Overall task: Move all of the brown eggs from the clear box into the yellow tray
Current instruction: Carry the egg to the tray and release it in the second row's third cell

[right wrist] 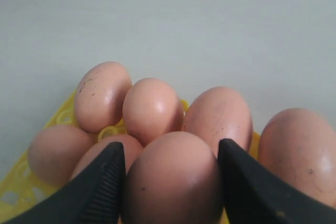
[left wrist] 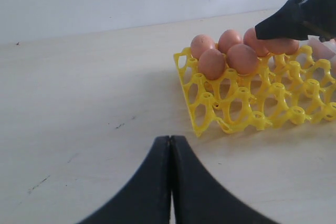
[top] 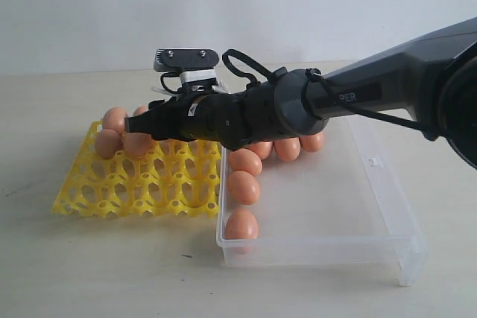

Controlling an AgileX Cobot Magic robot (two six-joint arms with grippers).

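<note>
The right gripper [right wrist: 171,148] is clasping a brown egg [right wrist: 173,182] over the yellow tray's [top: 112,191] filled cells, while the left gripper [left wrist: 170,139] is hanging closed beside the tray.

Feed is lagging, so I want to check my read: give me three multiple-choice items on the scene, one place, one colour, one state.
1. The right gripper is: A over the clear box; B over the yellow tray; C on bare table.
2. The tray is: A blue; B white; C yellow.
3. The left gripper is: A shut; B wide open; C holding an egg.

B: its fingers flank a brown egg above the tray. C: bright yellow lattice. A: its fingers meet, nothing between.
</note>
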